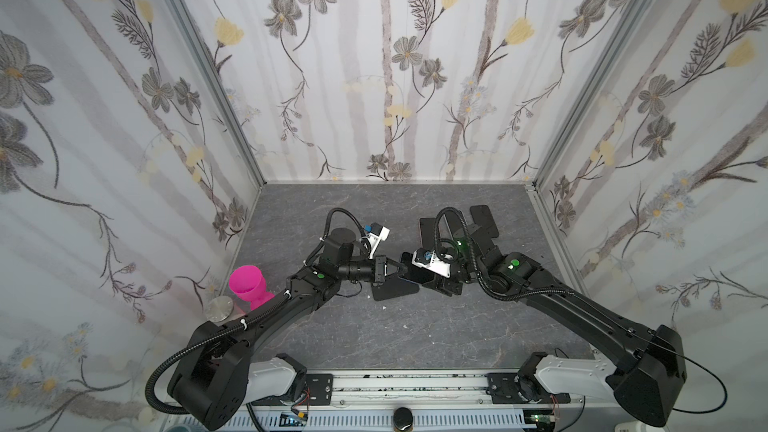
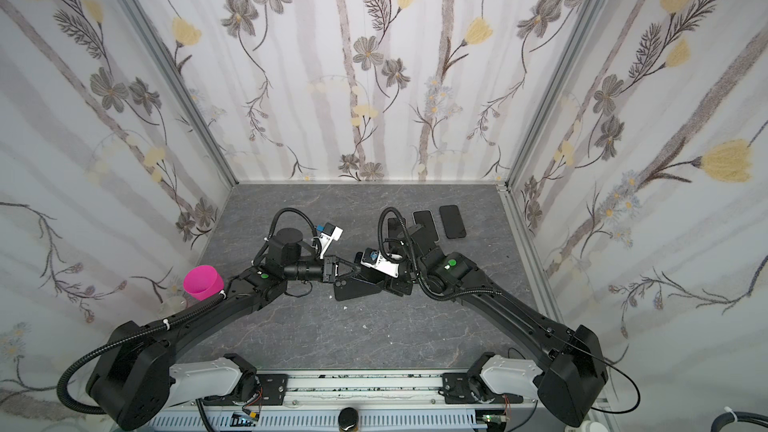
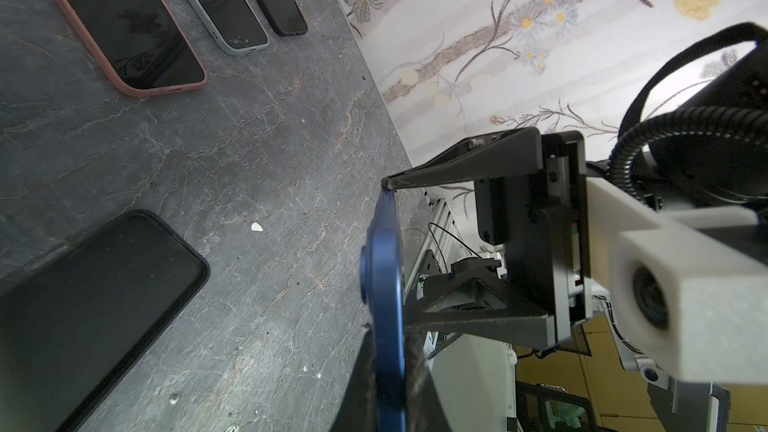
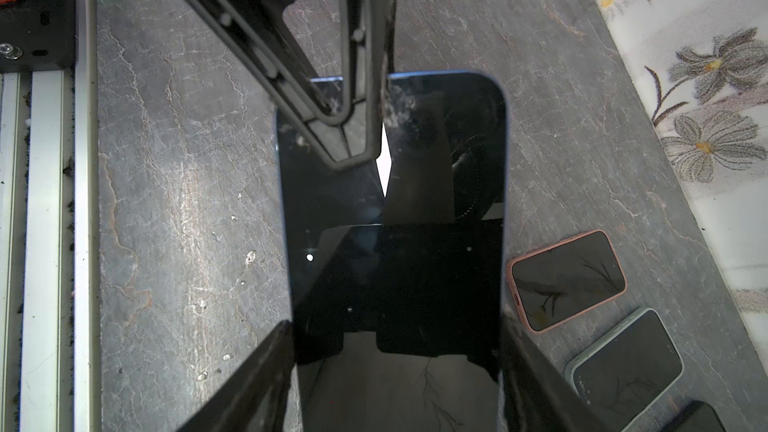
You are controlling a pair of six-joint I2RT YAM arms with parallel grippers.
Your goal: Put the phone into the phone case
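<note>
Handover under way: left gripper point(image 1: 403, 270) clenched on one end of the blue phone point(image 4: 332, 209), right gripper point(image 4: 395, 326) grasping its sides, aloft; black phone case point(image 2: 353, 289) lies near on the worktop point(image 1: 374, 347); next likely needs alignment over it.

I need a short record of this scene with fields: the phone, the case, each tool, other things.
phone: blue phone, held by both tools
case: black case, empty, flat on the table
left tool: shut on the phone's end
right tool: closed across the phone's width
others: three cased phones in a row; pink cup at the left
</note>
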